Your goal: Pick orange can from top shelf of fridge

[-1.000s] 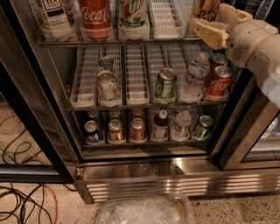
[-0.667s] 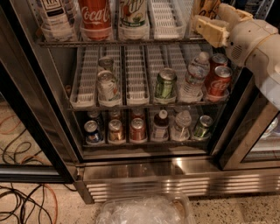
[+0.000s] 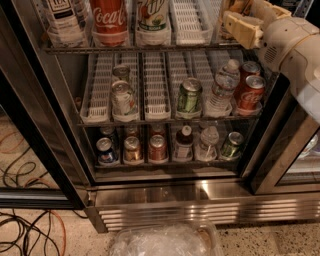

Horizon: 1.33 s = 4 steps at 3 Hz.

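Note:
The fridge (image 3: 165,200) stands open, with three wire racks of drinks. The top shelf (image 3: 150,48) runs along the top of the camera view. My gripper (image 3: 239,22), cream-coloured, reaches in at the right end of that shelf from the upper right. A tan-orange patch, which seems to be the orange can (image 3: 239,5), shows right at the gripper on the frame's top edge. Most of it is hidden or cut off. I cannot tell whether the gripper touches it.
The top shelf also holds a tea bottle (image 3: 62,20), a Coca-Cola bottle (image 3: 107,17) and a green-and-white bottle (image 3: 152,15). The middle rack has a green can (image 3: 189,95) and red cans (image 3: 250,92). Cables (image 3: 25,235) and a clear plastic tub (image 3: 165,240) are on the floor.
The gripper and arm have shifted slightly up and further toward the top shelf's right end. Nothing on the racks has moved.

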Motion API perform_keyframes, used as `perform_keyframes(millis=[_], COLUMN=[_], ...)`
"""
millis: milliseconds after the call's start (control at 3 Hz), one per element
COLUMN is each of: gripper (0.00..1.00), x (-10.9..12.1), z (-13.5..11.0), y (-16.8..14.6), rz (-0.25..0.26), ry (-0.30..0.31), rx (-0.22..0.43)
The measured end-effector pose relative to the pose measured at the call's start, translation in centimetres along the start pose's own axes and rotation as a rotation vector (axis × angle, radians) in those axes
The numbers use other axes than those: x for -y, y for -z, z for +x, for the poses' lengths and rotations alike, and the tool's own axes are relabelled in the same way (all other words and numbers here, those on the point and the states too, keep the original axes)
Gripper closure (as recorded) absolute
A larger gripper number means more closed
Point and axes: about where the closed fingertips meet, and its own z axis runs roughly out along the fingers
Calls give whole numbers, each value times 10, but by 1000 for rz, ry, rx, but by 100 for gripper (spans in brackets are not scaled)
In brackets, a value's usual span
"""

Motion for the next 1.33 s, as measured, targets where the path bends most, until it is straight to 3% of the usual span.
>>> perform_keyframes(millis=[667, 1333], gripper=[41, 41], x=[-21, -21], z=[8, 7], y=[-38, -40], rz=[-46, -42], ry=[-33, -39], rx=[-26, -24])
